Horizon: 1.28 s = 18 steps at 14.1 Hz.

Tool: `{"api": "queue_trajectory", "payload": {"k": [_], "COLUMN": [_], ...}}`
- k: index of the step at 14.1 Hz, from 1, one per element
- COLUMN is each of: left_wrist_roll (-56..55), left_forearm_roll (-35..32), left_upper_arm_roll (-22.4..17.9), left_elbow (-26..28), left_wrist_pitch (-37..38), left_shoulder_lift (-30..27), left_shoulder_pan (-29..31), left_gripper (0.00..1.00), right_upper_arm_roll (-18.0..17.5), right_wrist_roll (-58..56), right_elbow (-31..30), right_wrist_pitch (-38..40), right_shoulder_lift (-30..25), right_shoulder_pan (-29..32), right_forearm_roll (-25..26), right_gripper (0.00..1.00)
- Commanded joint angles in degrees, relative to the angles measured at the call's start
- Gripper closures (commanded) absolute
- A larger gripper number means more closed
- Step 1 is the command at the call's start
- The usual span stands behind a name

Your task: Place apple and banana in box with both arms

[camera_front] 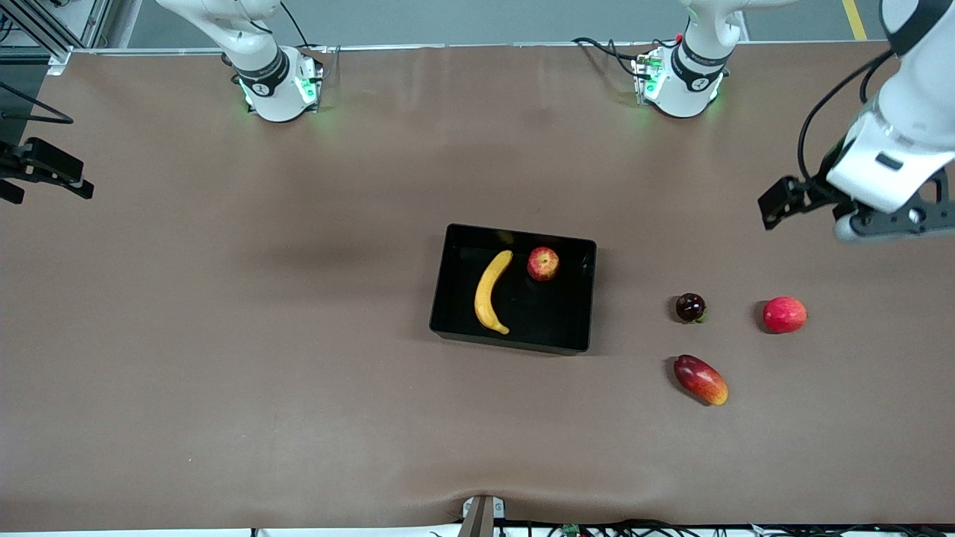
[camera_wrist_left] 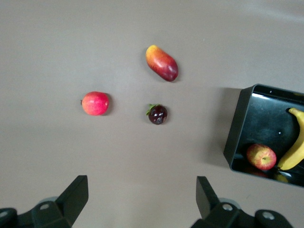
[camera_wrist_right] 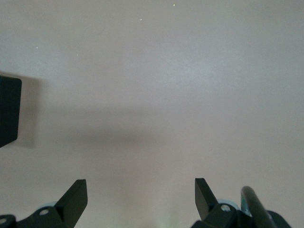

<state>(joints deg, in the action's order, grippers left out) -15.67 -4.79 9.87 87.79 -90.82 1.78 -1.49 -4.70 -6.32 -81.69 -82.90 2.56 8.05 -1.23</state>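
- Holding nothing, my left gripper point(camera_wrist_left: 141, 202) hangs wide open over the brown table point(camera_front: 224, 335) at the left arm's end; both fingers point(camera_wrist_left: 76, 192) are spread well apart with only bare table between them.
- My right gripper point(camera_wrist_right: 141, 199) is likewise spread wide and empty, over bare table at the right arm's end; in the front view only a dark part of it shows at the frame edge.
- Box point(camera_front: 573, 339): sits near the middle of the table, upright, with glossy black walls.
- Banana point(camera_front: 491, 292): lies flat in the box, in the half toward the right arm's end, its length running from nearer the front camera to farther from it.
- Apple point(camera_front: 543, 263): rests in the box beside the banana's farther tip, close to it; contact cannot be determined.
- 3 other fruits lie outside the box toward the left arm's end, all apart from each other:
  - dark maroon fruit point(camera_front: 690, 307), closest to the box;
  - pinkish-red fruit point(camera_front: 784, 314), beside it, closer to the table end;
  - oval red fruit point(camera_front: 700, 379) with a yellow-orange tip, nearer the front camera than the other 2.
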Motion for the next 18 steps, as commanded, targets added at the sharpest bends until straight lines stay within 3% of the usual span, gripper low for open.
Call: {"api": "queue_trajectory", "payload": {"k": [1,5,18], "left_wrist_roll": [2.39,4.5,9.08], "left_forearm_roll": [3.11,3.47,4.09], "left_upper_arm_roll": [-2.4,-3.36,-3.63], "left_elbow": [8.69,10.91,7.67], "left_wrist_pitch": [-2.34,-2.35,-0.5], "left_shoulder_lift": [-7.48,-10.48,-8.47], "left_shoulder_pan": [-1.32,-0.62,0.17], "left_gripper": [0.0,0.0,0.0], "right_upper_arm_roll": [-0.83,-0.83,-0.83], "right_wrist_roll": [-0.01,-0.01,-0.01], "right_elbow": [0.31,0.31,0.31], "right_wrist_pitch": [0.19,0.1,0.37], "right_shoulder_lift": [0.16,0.16,0.25], "right_shoulder_pan": [1.18,1.18,1.97], "right_forearm_roll": [0.53,0.53,0.53], "right_gripper": [0.0,0.0,0.0]}}
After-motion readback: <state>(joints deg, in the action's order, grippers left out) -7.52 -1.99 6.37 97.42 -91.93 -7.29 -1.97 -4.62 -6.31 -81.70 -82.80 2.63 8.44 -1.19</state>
